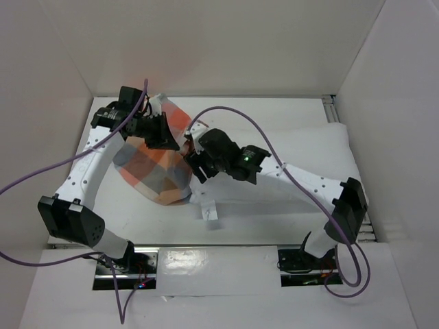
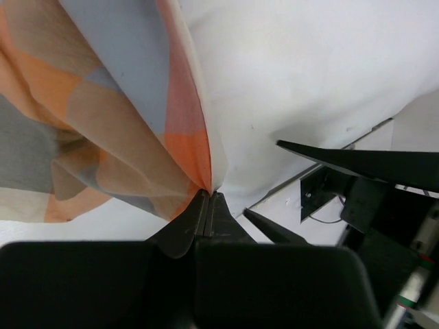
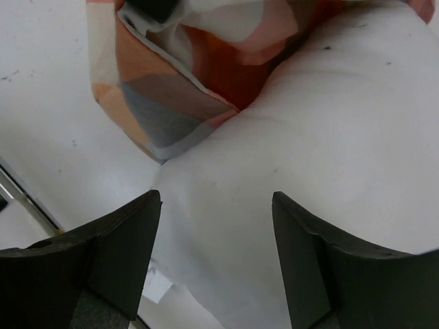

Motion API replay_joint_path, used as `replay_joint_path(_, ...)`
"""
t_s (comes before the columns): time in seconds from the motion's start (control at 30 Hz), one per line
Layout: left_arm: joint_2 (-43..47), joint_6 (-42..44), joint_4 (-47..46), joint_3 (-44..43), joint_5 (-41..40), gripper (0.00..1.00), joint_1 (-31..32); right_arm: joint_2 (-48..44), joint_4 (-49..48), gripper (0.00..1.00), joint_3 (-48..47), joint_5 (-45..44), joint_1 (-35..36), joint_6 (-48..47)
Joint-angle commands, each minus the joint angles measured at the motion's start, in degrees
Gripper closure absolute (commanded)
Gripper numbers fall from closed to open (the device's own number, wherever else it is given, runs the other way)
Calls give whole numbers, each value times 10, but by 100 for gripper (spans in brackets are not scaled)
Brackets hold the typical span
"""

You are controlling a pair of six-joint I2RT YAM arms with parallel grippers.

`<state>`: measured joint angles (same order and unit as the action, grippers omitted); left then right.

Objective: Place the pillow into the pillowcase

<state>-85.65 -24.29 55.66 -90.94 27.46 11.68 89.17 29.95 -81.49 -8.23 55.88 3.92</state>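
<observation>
1. My left gripper (image 2: 208,200) is shut tight, both fingers pressed flat together on an edge of the pillowcase (image 2: 103,103); the checked cloth spreads away from the pinch in loose folds of orange, tan and blue-grey.
2. From above, that pinch sits about midway along the right side of the pillowcase; the rest of the case runs both away from my bases and back toward them and rests, plump-looking, on the table (image 1: 274,110) between my two arms.
3. My right gripper (image 3: 216,205) has its fingers well apart with nothing clamped; the pillow (image 3: 329,123) fills the space ahead of them with plain white; I cannot tell whether either pad touches it.
4. The pillow lies on the table mostly outside the case; it stretches from the case's right side out toward the right edge, passing under my right arm.
5. In my right wrist view the mouth of the case gapes just beyond my fingers, its orange inner side showing; the pillow's end presses up against that opening; how far it reaches inside I cannot tell.
6. In my left wrist view the white pillow lies right against the checked cloth at the pinch; whether my left fingers have caught any of the pillow as well, I cannot tell.
7. A small white tag (image 1: 211,212) lies on the table at the pillow's near edge, just beside the near end of the case.
</observation>
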Motion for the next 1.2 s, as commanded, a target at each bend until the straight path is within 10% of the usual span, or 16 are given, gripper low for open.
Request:
replay_joint_path(0.0,0,-7,-4,-17,-1,100,-4,24,-85,26,8,33,-7,-63)
replay_joint_path(0.43,11,-6,-4,1,-1,100,-20,159,-216,38,2,108,-12,-110)
replay_joint_path(0.5,11,-6,-4,1,-1,100,-20,160,-232,48,9,114,-19,-103)
replay_joint_path(0.63,11,-6,-4,1,-1,100,-25,139,-258,98,38,107,-19,-75)
replay_joint_path(1.17,6,6,-4,1,-7,100,-42,-6,-230,96,159,69,-8,-57)
